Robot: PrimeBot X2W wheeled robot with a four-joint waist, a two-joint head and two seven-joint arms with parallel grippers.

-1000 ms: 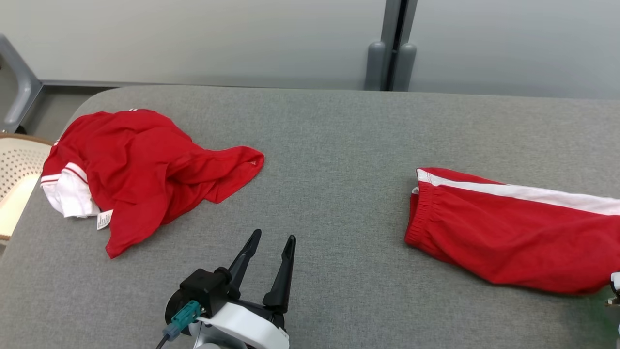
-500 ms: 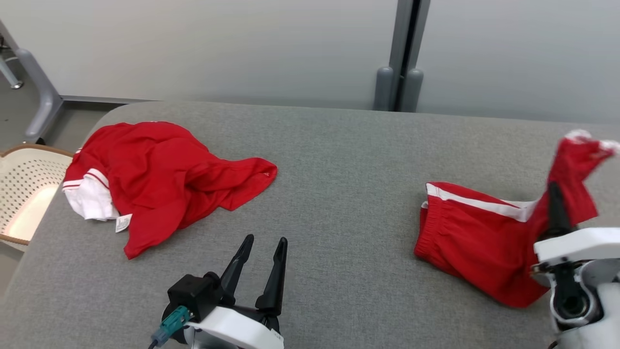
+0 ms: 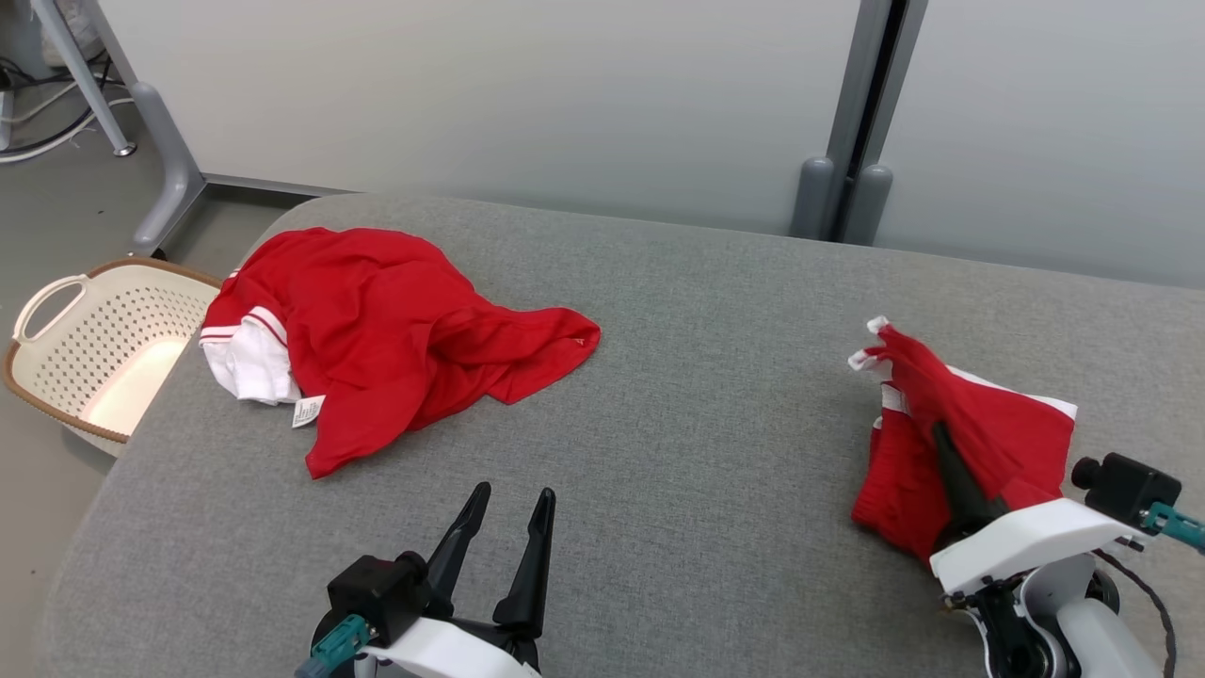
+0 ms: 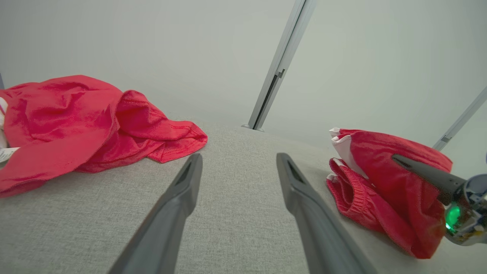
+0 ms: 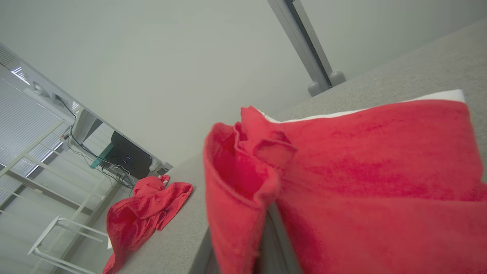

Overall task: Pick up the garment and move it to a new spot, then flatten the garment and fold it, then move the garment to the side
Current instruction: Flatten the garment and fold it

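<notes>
Shirt and basket left of shorts

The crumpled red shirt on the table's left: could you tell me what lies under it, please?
Peeking out from under the red shirt at its left edge are white fabric with red stripes and a small label. How far they reach beneath is covered.

Right hand partly under garment
</notes>
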